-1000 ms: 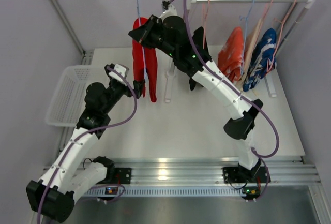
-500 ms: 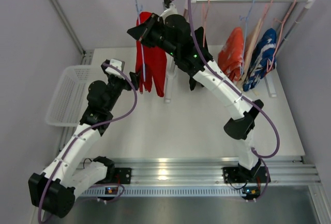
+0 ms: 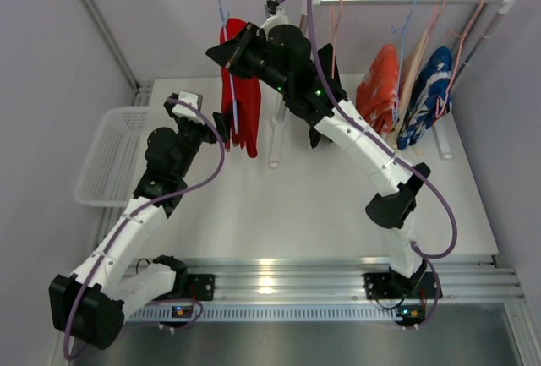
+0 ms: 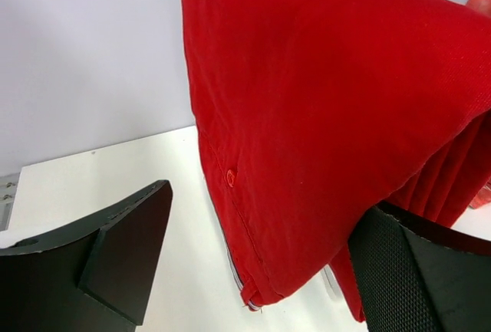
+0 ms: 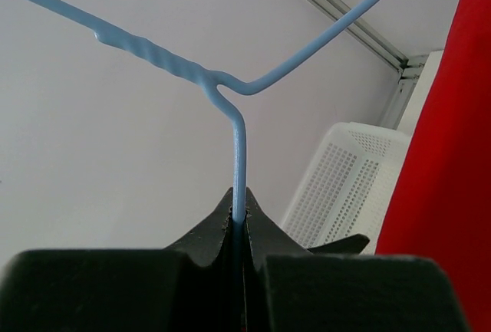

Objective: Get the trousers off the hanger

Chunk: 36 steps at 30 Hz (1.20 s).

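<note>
— What are the red trousers (image 4: pixel 322 110) made of?
— Cloth, matt, with a fine woven grain and a stitched seam. The small red button (image 4: pixel 230 178) looks smooth.
— And the hanger (image 5: pixel 239 148)?
— Thin wire in a smooth light-blue coating, faintly shiny, twisted at the neck.
— The left gripper (image 4: pixel 265 225), its fingers (image 4: pixel 115 248)?
— Matt black plastic; one pad (image 4: pixel 391 263) has a fine dotted texture.
— The basket (image 5: pixel 345 186)?
— White plastic, perforated. The table (image 3: pixel 338 205) is smooth matt white, the front rail (image 3: pixel 338 269) bright metal.
</note>
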Motion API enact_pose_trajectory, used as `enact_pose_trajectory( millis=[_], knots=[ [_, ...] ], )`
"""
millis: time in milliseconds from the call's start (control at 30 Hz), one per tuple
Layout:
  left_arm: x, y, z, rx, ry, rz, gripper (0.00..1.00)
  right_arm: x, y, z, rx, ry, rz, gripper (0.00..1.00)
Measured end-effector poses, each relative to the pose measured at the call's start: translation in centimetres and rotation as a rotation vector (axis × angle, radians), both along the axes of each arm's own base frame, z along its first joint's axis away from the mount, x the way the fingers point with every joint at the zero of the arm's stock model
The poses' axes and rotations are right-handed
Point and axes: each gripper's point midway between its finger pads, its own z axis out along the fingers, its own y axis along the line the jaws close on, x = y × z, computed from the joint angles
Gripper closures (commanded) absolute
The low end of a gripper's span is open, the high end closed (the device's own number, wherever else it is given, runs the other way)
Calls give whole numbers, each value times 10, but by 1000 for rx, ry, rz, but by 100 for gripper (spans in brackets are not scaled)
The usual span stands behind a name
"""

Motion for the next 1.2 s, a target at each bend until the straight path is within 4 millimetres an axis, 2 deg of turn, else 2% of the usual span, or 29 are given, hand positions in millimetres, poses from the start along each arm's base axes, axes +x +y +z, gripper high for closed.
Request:
enact_pose_trajectory(
  millis=[133, 333, 400, 500, 733, 867, 1000, 1200],
  knots=[
    [4, 1, 1, -5, 4, 12, 1, -5, 4, 0, 1, 0, 11, 100],
    [1, -6, 2, -30, 9, -23, 1, -15, 11, 0, 4, 4, 32, 100],
    [1, -6, 3, -34, 10, -26, 1, -16, 12, 0, 5, 6, 36, 100],
    [3, -2, 3, -38, 10, 0, 8, -18, 13, 0, 4, 8, 43, 100],
    [12, 9, 8, -41, 5, 77, 31, -19, 14, 0, 6, 8, 51, 100],
    [14, 12, 13, -41, -4, 91, 50, -21, 15, -1, 4, 8, 63, 100],
    [14, 12, 21, -44, -17, 94, 82, -22, 15, -1, 1, 7, 69, 100],
    [12, 12, 30, -35, -4, 94, 100, -24, 7, -8, -24, 12, 70, 100]
  ],
)
